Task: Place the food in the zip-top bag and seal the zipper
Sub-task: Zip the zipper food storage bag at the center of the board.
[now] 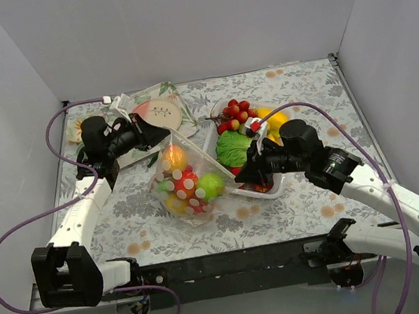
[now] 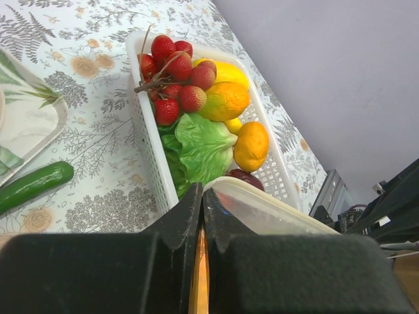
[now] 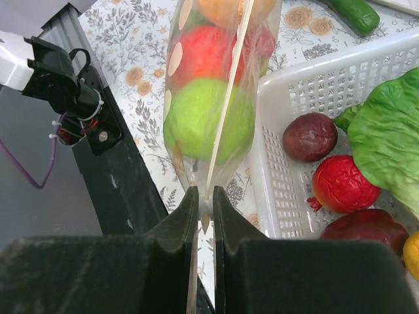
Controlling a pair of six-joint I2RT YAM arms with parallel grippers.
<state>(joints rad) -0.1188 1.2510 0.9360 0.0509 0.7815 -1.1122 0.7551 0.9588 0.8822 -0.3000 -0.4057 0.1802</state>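
Note:
The dotted zip-top bag hangs stretched between both grippers, beside the white tray. Inside it are green, red, orange and yellow food. My left gripper is shut on the far end of the zipper, and its jaws pinch the strip. My right gripper is shut on the near end, where the strip runs into the jaws. More food lies in the tray: lettuce, red berries, yellow fruit, a pomegranate.
A pink-and-white plate sits on a leaf-printed tray at the back left. A green cucumber lies on the floral cloth beside it. The black front rail runs along the table's near edge. Grey walls close in three sides.

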